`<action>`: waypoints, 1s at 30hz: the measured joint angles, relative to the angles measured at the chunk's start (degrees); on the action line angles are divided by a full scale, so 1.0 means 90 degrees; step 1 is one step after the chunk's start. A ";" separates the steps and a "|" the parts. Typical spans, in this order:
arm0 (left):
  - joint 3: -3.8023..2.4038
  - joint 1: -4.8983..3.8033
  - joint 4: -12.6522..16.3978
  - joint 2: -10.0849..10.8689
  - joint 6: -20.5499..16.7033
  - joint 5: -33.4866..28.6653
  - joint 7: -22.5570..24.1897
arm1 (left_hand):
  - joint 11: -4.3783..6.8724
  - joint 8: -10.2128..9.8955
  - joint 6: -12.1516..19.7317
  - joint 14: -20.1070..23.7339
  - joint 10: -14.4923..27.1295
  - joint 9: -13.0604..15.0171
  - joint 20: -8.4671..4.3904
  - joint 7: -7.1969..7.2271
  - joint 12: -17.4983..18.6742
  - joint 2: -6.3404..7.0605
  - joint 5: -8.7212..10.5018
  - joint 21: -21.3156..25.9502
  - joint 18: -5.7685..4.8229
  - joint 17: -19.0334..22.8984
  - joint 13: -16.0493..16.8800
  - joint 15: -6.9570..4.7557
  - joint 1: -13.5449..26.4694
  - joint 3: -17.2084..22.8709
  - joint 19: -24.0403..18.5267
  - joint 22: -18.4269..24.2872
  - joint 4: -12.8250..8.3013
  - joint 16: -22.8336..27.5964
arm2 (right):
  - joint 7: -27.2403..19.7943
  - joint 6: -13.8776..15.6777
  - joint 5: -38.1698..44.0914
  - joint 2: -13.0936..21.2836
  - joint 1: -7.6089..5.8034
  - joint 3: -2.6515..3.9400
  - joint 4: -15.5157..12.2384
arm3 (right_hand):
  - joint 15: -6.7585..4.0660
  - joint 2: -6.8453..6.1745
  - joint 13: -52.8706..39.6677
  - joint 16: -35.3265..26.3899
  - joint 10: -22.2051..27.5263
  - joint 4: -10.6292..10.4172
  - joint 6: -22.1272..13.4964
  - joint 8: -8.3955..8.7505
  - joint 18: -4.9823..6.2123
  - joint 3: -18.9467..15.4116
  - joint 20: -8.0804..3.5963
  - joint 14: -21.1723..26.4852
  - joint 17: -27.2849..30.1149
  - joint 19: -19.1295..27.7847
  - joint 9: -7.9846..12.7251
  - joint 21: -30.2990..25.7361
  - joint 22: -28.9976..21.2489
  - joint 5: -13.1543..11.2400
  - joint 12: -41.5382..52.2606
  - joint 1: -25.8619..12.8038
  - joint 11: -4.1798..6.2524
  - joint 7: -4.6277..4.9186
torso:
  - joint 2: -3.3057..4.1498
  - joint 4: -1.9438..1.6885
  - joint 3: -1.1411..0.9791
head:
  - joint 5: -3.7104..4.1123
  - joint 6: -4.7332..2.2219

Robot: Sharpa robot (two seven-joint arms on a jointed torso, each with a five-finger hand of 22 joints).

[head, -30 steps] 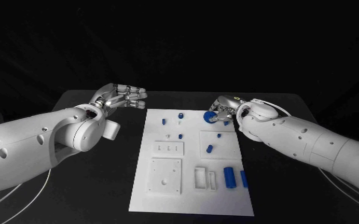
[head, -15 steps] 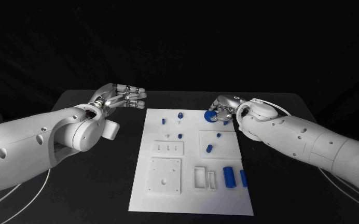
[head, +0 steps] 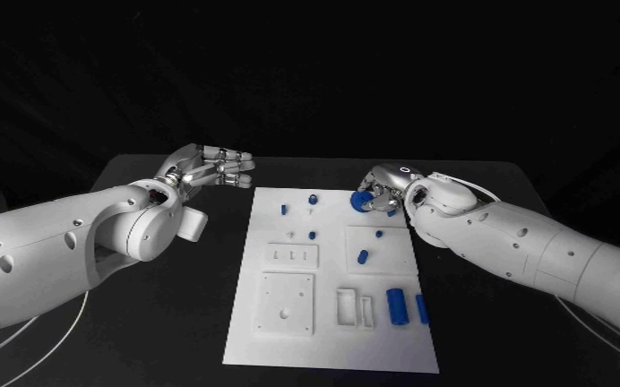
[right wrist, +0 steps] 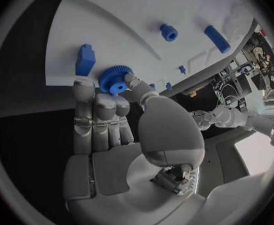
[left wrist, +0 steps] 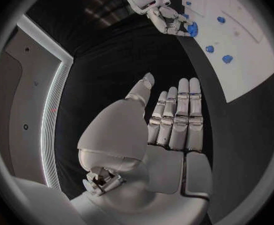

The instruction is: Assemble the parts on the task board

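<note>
A white task board [head: 330,315] lies in the middle of a black table [head: 155,315], its long side running away from the robot. The right hand [head: 379,192] is at the board's far right corner, pinching a blue gear [head: 363,201] between its thumb and fingertips; the right wrist view shows the gear [right wrist: 114,79] held just above the board's edge, beside a small blue block [right wrist: 85,59]. The left hand [head: 207,167] hovers over the table just off the board's far left corner, holding nothing, its fingers straight and lying side by side with the thumb set apart.

On the board, two small blue pegs [head: 312,199] stand near the far edge, left of the gear. Another blue piece [head: 363,256] lies toward the board's middle. Two blue cylinders [head: 397,306] lie side by side near the board's right edge, closer to the robot, next to a white rectangular frame [head: 354,308]. A square white plate [head: 284,302] sits on the board's near left part.
</note>
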State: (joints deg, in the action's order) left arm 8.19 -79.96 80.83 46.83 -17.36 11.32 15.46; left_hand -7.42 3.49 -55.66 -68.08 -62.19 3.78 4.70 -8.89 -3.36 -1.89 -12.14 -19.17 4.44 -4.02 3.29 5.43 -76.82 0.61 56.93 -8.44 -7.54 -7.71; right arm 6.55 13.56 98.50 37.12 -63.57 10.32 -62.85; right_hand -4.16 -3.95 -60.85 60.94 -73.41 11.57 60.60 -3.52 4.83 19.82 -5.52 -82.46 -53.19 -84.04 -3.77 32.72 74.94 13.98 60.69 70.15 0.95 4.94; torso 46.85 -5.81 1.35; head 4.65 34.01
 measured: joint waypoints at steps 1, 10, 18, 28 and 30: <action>0.0000 0.0000 0.0001 0.0002 0.0000 0.0000 -0.0002 | 0.0000 0.0000 0.0000 0.0000 0.0000 0.0000 0.0000 0.0000 0.0000 0.0000 0.0000 0.0000 0.0000 0.0000 0.0000 0.0000 0.0000 0.0000 0.0000 0.0000 0.0000 0.0000 | 0.0024 0.0029 0.0036 0.0009 0.0002 0.0000 -0.0053 | 0.0000 -0.0012 0.0005 0.0000 0.0000 -0.0044 0.0035 0.0000 0.0000 0.0006 0.0000 0.0000 0.0000 0.0000 0.0002 0.0008 0.0000 0.0000 0.0000 0.0012 0.0000 -0.0034 | 0.0000 -0.0001 0.0000 | -0.0008 -0.0001; 0.0000 0.0000 0.0003 0.0001 0.0000 0.0004 -0.0023 | 0.0000 0.0000 0.0000 0.0000 0.0000 0.0000 0.0000 0.0000 0.0000 0.0000 0.0000 0.0000 0.0000 0.0000 0.0000 0.0000 0.0000 0.0000 0.0000 0.0000 0.0000 0.0000 | 0.0260 0.0323 0.0347 0.0052 -0.0001 0.0070 -0.0660 | -0.0023 -0.0151 0.0006 0.0000 0.0023 -0.0205 0.0372 0.0036 0.0000 0.0168 0.0000 -0.0023 0.0005 0.0000 0.0021 0.0173 -0.0001 -0.0031 0.0000 0.0053 0.0019 -0.0074 | -0.0005 0.0004 0.0008 | -0.0093 -0.0047; 0.0000 0.0000 0.0016 0.0005 0.0000 0.0007 -0.0037 | 0.0000 0.0000 0.0000 0.0000 0.0000 0.0000 0.0000 0.0000 0.0000 0.0025 0.0000 0.0000 0.0000 0.0000 0.0000 0.0000 -0.0025 -0.0017 0.0000 0.0010 0.0017 0.0000 | 0.0377 0.0477 0.0551 -0.0103 -0.0001 0.0071 -0.1098 | -0.0023 -0.0159 -0.0001 0.0000 0.0023 -0.0231 0.0377 0.0023 0.0000 0.0195 0.0000 -0.0023 -0.0003 0.0000 0.0019 0.0208 -0.0001 -0.0050 0.0000 0.0061 0.0019 -0.0079 | -0.0004 0.0000 0.0000 | -0.0170 -0.0081; 0.0000 0.0000 0.0024 -0.0020 -0.0001 0.0009 -0.0051 | -0.0001 0.0000 0.0000 0.0000 -0.0001 0.0000 0.0000 0.0000 0.0000 0.0025 0.0000 0.0000 0.0000 0.0000 0.0000 0.0000 -0.0025 -0.0017 0.0000 0.0009 0.0017 0.0000 | 0.0458 0.0548 0.0732 -0.0453 -0.0001 -0.0054 -0.1131 | -0.0023 -0.0160 0.0000 0.0000 0.0023 -0.0243 0.0382 0.0016 -0.0001 0.0186 0.0000 -0.0023 -0.0002 0.0000 0.0017 0.0247 -0.0002 -0.0051 0.0000 0.0060 0.0019 -0.0084 | 0.0000 -0.0012 0.0001 | -0.0264 -0.0127; 0.0000 0.0000 0.0025 -0.0027 -0.0001 0.0009 -0.0053 | -0.0001 0.0000 0.0000 0.0000 0.0000 0.0000 0.0000 0.0000 0.0000 0.0025 0.0000 0.0000 -0.0001 0.0000 0.0000 0.0000 -0.0025 -0.0017 0.0000 0.0009 0.0017 0.0000 | 0.0472 0.0553 0.0760 -0.0540 -0.0001 -0.0086 -0.1085 | -0.0023 -0.0160 -0.0001 0.0000 0.0023 -0.0275 0.0382 0.0016 0.0000 0.0203 0.0000 -0.0023 -0.0002 0.0000 0.0017 0.0247 -0.0002 -0.0056 0.0000 0.0060 0.0019 -0.0084 | 0.0000 -0.0020 0.0000 | -0.0283 -0.0127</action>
State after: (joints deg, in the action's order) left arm 8.19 -79.96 81.06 46.58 -17.36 11.40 14.98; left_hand -7.43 3.49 -55.67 -68.08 -62.20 3.78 4.70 -8.89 -3.36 -1.67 -12.14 -19.17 4.43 -4.02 3.29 5.43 -77.04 0.47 56.93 -8.35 -7.39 -7.71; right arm 10.79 18.54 105.35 32.26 -63.58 9.55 -72.62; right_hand -4.37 -5.38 -60.85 60.94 -73.20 9.09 64.04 -3.38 4.83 21.65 -5.52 -82.67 -53.21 -84.04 -3.62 34.94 74.93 13.48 60.69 70.69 1.12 4.19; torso 46.85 -5.98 1.35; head 2.10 32.87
